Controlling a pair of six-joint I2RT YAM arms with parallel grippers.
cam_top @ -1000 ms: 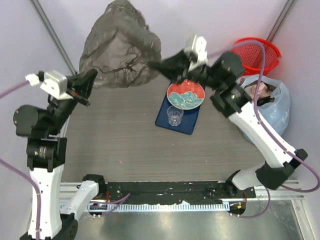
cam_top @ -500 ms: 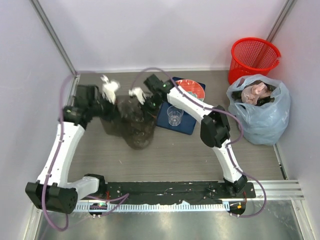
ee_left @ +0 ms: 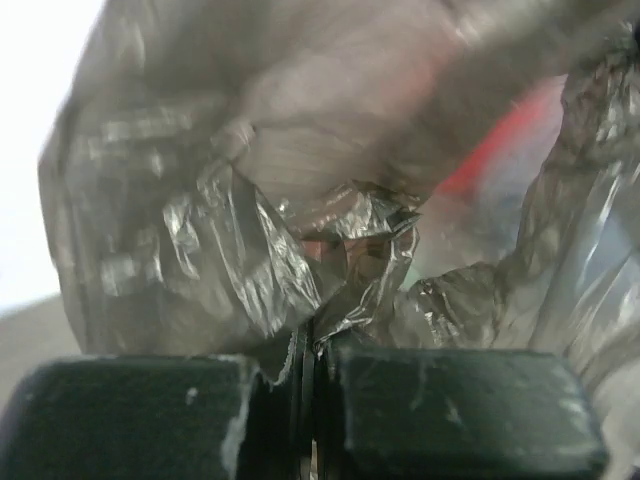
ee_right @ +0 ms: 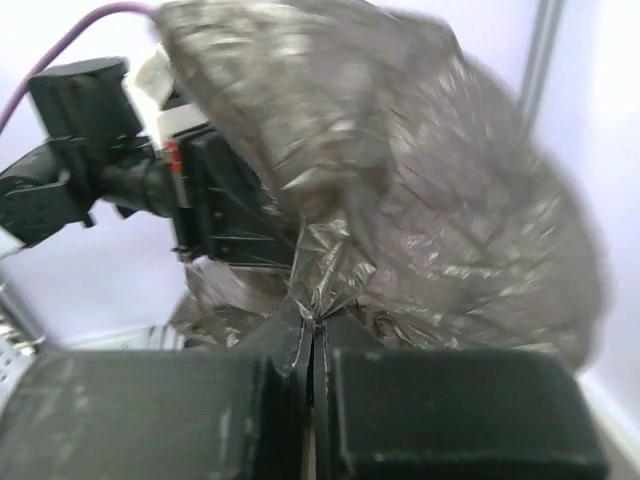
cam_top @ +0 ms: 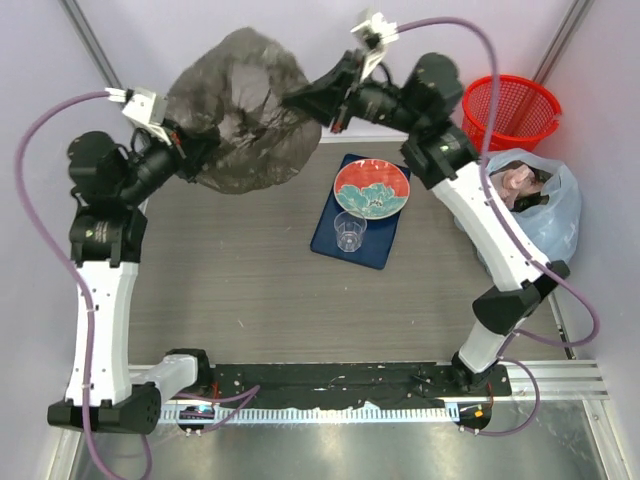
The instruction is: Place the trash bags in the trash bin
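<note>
Both arms reach up toward the far left, the left tool [cam_top: 200,150] and the right tool [cam_top: 292,100] each pinching a fold of the crinkly grey-brown bag [cam_top: 240,115], which hangs spread between them above the worktop [cam_top: 240,270], well left of the red bin [cam_top: 510,112].

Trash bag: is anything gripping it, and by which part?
The trash bag is held twice: left end effector pinches a crumpled fold at its left edge, right end effector one at its right edge.
</note>
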